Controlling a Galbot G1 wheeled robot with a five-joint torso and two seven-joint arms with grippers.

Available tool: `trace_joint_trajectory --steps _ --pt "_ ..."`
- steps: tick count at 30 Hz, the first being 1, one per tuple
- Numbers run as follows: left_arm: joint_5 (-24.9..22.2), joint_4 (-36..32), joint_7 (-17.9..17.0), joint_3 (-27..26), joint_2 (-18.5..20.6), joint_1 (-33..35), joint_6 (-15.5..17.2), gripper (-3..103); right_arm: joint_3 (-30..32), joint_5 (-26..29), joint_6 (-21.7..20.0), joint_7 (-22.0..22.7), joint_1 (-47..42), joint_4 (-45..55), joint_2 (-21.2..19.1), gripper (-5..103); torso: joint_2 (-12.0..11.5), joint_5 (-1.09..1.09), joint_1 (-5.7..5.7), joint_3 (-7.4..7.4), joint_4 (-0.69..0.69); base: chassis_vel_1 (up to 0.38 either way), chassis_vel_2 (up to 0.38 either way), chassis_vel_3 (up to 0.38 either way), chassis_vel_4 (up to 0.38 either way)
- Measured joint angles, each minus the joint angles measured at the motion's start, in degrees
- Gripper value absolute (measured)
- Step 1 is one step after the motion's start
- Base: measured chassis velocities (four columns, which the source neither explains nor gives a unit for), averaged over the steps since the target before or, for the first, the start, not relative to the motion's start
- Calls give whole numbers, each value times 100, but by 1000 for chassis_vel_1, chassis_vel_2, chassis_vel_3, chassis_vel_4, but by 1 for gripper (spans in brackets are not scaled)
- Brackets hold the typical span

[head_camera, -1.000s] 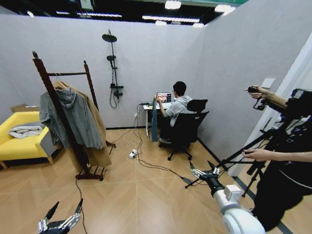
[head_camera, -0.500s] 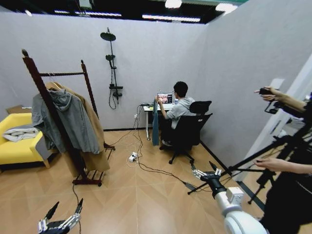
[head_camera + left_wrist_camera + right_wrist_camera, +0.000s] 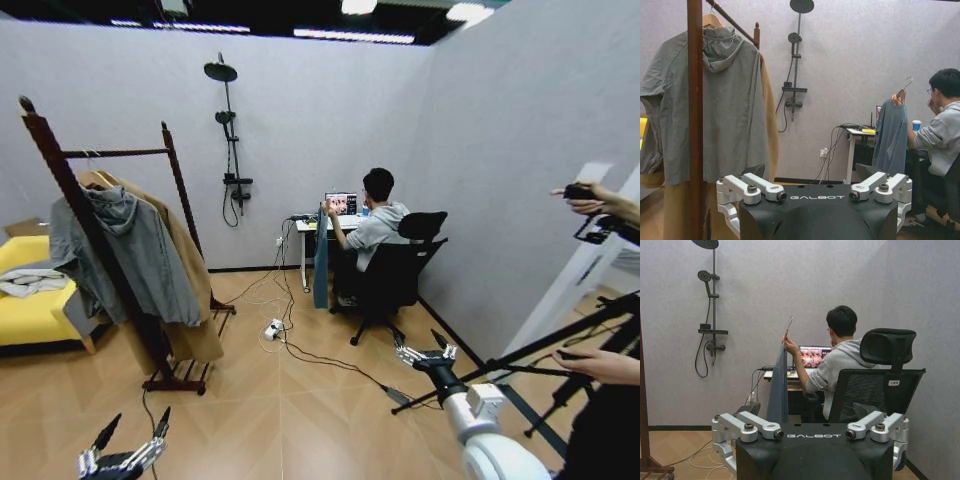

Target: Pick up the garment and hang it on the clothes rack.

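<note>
I have the clothes rack on my left, already carrying a grey hooded sweatshirt over a tan coat; the garment hangs well apart from it, held up by its hanger in a seated person's hand beside the desk; I judge the step is to close in squarely on that hanger; open floor lies ahead, though cables and a tripod leg edge my right; left gripper and right gripper both sit low with jaws apart, empty.
</note>
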Motion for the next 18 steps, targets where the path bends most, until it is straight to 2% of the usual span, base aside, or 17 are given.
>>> trace_joint_trajectory --steps 6,9,12,13,18 --pt "0 0 0 0 0 0 0 100 -20 -19 10 -14 -44 31 27 100 0 1 0 0 -1 -181 164 163 -179" --pt "0 0 -1 0 0 0 0 100 -34 -33 19 -19 -78 70 39 100 2 -4 -1 -1 -1 -228 218 241 -218" --pt "0 0 -1 0 0 0 0 100 -28 -34 21 -19 -110 108 38 100 1 2 0 0 0 -248 259 247 -264" --pt "0 0 0 0 0 0 0 100 -10 -32 23 -19 -118 130 34 100 1 -5 0 0 -1 -260 259 284 -264" --pt "0 0 0 0 0 0 0 100 21 -20 25 3 -121 155 26 100 -1 0 3 1 0 -258 267 283 -279"
